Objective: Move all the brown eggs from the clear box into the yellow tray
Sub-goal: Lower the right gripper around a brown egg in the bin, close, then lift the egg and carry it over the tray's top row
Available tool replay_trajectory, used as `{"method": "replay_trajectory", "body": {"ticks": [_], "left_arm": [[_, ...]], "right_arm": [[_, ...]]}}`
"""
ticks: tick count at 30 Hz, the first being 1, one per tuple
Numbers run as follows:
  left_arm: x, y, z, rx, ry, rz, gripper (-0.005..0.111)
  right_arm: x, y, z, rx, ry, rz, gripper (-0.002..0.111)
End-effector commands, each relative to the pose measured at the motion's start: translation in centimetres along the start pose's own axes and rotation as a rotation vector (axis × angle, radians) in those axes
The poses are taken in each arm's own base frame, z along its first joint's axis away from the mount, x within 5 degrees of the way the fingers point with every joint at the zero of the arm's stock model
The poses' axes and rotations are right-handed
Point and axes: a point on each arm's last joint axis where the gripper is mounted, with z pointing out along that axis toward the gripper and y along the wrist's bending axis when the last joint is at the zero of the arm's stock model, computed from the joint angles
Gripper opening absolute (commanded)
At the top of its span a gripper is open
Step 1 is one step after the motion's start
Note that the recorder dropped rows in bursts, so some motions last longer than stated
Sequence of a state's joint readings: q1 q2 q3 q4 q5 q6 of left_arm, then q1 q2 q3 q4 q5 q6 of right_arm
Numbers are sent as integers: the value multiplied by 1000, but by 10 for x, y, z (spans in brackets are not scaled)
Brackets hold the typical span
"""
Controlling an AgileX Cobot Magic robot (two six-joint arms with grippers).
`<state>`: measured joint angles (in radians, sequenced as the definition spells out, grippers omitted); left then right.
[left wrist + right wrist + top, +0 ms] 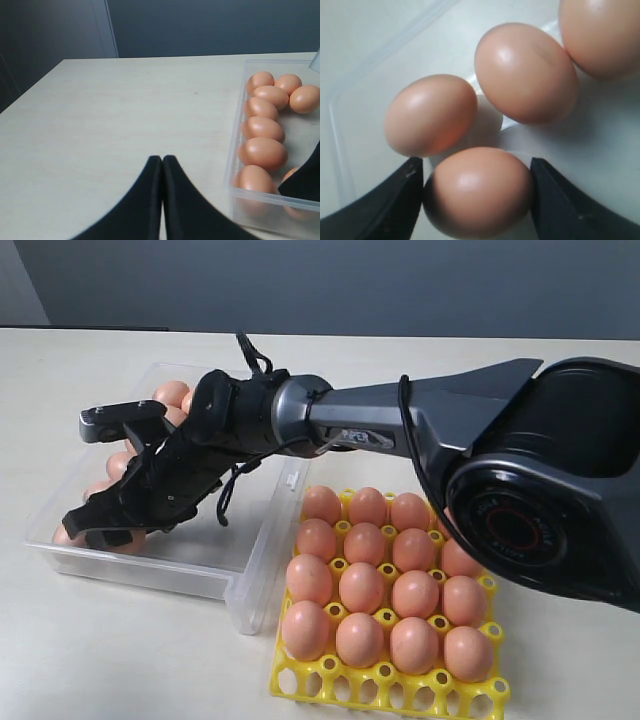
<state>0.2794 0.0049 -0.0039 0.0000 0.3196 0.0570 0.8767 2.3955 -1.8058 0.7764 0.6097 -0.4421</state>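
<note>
My right gripper [100, 480] reaches down into the left end of the clear box [150, 575]. Its two black fingers press both sides of one brown egg [477, 192], which rests on the box floor. Three more brown eggs [526, 72] lie just beyond it. Other eggs [263, 152] line the box's far side, and one shows behind the arm [172, 393]. The yellow tray [385, 685] stands right of the box with several eggs [365, 585] in its cups. My left gripper [162, 159] is shut and empty over bare table beside the box [235, 150].
The right arm's grey forearm [400, 425] stretches across the box's right wall and above the tray's back row. The tray's front row of cups [440, 695] holds nothing. Pale table [125, 100] spreads around both containers.
</note>
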Motion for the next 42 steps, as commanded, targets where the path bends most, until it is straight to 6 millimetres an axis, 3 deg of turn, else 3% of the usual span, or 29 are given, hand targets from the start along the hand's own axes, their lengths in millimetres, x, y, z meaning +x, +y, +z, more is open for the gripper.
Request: {"method": "replay_trajectory", "body": {"ticks": [1, 8, 13, 18, 28, 32, 37, 42], "left_arm": [[0, 0, 0, 4, -12, 1, 0], [0, 0, 0, 4, -12, 1, 0], [0, 0, 0, 4, -12, 1, 0], [0, 0, 0, 4, -12, 1, 0], [0, 0, 0, 4, -12, 1, 0], [0, 0, 0, 4, -12, 1, 0], [0, 0, 0, 4, -12, 1, 0], [0, 0, 0, 4, -12, 1, 0]], "right_arm": [[-9, 7, -18, 37, -9, -102, -1], [-29, 27, -68, 114, -62, -282, -1], [-26, 38, -98, 135, -110, -304, -1], [3, 41, -136, 212, -135, -362, -1], [81, 51, -222, 287, -318, -379, -1], [102, 50, -233, 300, -286, -421, -1], [129, 46, -223, 291, -119, -499, -1], [141, 51, -215, 291, -54, -594, -1]]}}
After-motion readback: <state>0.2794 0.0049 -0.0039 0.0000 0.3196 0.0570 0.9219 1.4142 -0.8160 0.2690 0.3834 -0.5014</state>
